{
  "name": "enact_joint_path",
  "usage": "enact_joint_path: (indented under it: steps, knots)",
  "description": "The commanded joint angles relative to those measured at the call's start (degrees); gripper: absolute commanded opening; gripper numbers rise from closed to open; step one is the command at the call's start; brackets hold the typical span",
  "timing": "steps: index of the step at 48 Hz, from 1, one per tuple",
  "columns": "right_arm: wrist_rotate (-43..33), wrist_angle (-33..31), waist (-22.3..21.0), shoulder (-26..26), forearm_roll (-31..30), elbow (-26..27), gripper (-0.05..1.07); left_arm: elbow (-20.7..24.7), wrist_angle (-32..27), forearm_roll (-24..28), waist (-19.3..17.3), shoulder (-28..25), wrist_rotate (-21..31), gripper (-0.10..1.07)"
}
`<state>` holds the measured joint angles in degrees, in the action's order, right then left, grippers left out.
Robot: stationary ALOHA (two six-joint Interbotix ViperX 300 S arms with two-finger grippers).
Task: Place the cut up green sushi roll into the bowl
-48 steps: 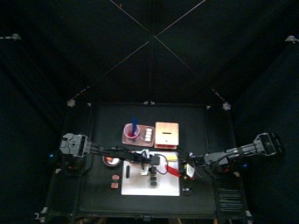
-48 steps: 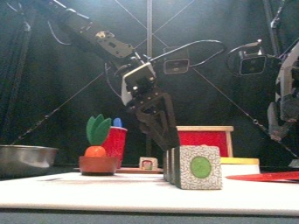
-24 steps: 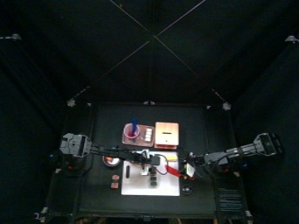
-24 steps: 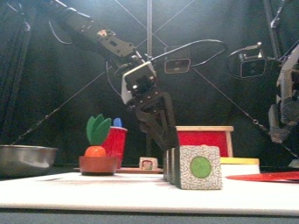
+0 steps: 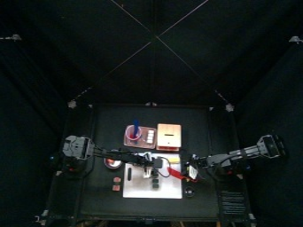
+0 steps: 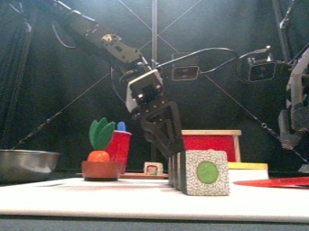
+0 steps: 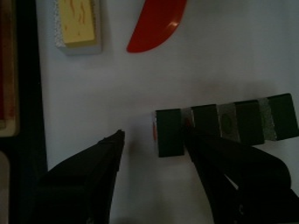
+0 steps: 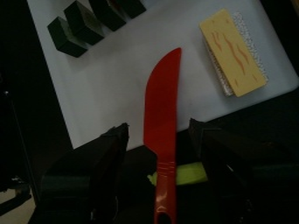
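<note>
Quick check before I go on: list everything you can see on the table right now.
cut up green sushi roll: one row of slices, dark green, on the white board
white board: one, white, at the table's front
red knife: one, red, on the board beside the roll
yellow block: one, yellow, near the knife's tip
bowl: one, grey, far left in the front view
carrot toy: one, orange with green leaves, right of the bowl
red box: one, red, behind the roll
left hand: black, open, over the roll's end slice
right hand: black, open, over the knife's handle
</note>
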<state>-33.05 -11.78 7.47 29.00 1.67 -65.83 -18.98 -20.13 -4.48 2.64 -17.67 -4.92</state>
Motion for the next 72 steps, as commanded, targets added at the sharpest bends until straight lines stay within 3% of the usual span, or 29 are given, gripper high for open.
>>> enact_joint_path:
  steps: [1, 19, 41, 63, 72]
  knots:
    - [0.09, 0.44, -0.35, 0.18, 0.09, 0.53, 0.91, 1.14, -0.53, 0.09, 0.00, 0.53, -0.09, 0.90]
    - [0.09, 0.44, -1.32, 0.18, 0.35, 0.09, 0.91, 1.23, -0.97, 1.32, -0.09, 0.09, -0.18, 0.84]
    - [0.09, 0.44, -1.49, 0.18, 0.70, -0.44, 0.91, 1.41, -1.14, 3.25, -0.09, 1.05, 0.09, 0.57]
    - [0.09, 0.44, -1.49, 0.18, 0.62, -0.35, 0.91, 0.26, -1.23, 5.10, -0.44, 8.44, 0.26, 0.57]
    - [0.09, 0.44, -1.49, 0.18, 1.14, -0.44, 0.91, -1.32, -5.71, 5.01, -0.35, 13.01, 0.53, 0.57]
